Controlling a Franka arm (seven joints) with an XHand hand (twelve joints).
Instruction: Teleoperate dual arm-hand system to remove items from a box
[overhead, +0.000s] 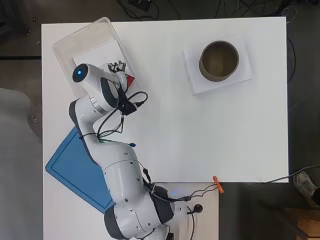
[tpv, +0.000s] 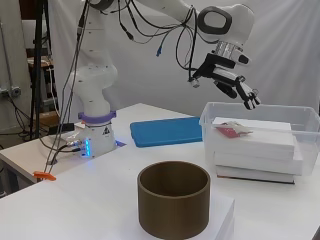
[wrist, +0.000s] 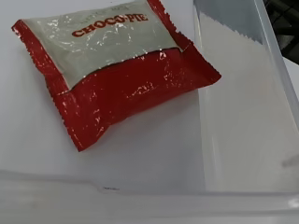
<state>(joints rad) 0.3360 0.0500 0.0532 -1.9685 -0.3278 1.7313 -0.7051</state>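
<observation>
Your hand hangs in the air above the clear plastic box, fingers spread and nearly straight, pointing down toward the box; it holds nothing and touches nothing.

The box sits near the table corner to the arm's far left. Inside it lies a stack of white foam slabs, and on the top slab a red snack packet lies flat, close to one box wall but apart from it.

Wrist view only: the packet is red with a pale panel carrying red lettering; the wrapper ends are crimped. The print is left unrecorded.

Overhead view: the arm covers most of the box, and only a red corner of the packet shows beside the hand, so its position under the fingers is hard to judge there.

Side view: a gap between fingers and box rim is plain. A brown cylindrical container stands on a white pad toward the far right corner. A blue mat lies near the arm's base.
</observation>
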